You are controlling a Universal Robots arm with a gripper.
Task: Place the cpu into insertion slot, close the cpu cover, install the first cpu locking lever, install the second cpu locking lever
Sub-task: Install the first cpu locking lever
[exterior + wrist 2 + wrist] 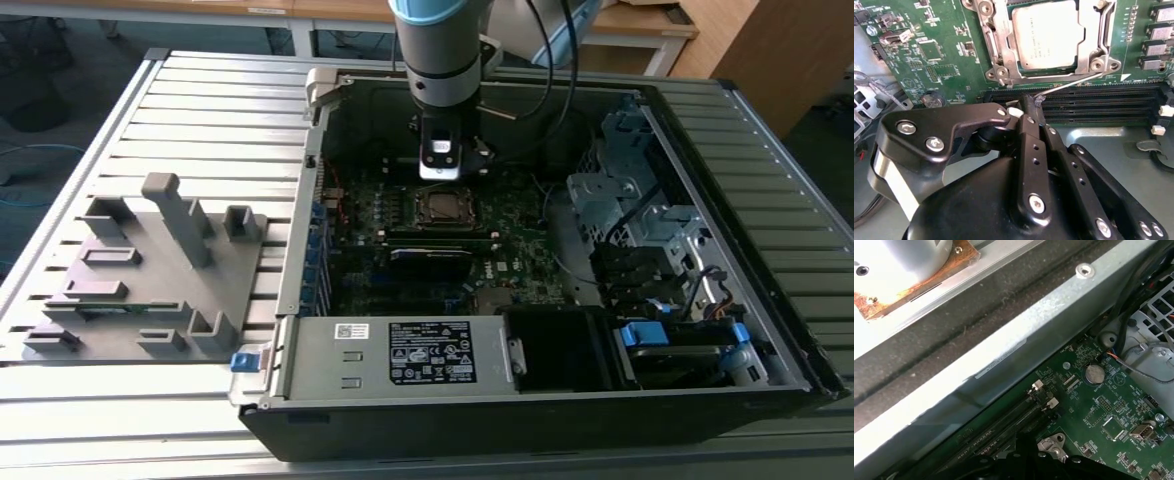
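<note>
The tool (1033, 111) has its fingers drawn narrow, their tips touching the hooked end of a wire locking lever (1069, 85) – whether they pinch it I cannot tell. Just beyond, past the black memory slots (1094, 102), the cpu (1046, 32) lies flat in the insertion slot (999, 70) with the cpu cover (1094, 35) down over its edges – all on the green motherboard (934, 50) inside the open computer case (534, 400) on the slatted bench (200, 100)

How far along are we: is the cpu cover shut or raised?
Shut: in the second wrist view the cpu cover lies flat around the cpu, whose face shows through its cut-out.
</note>
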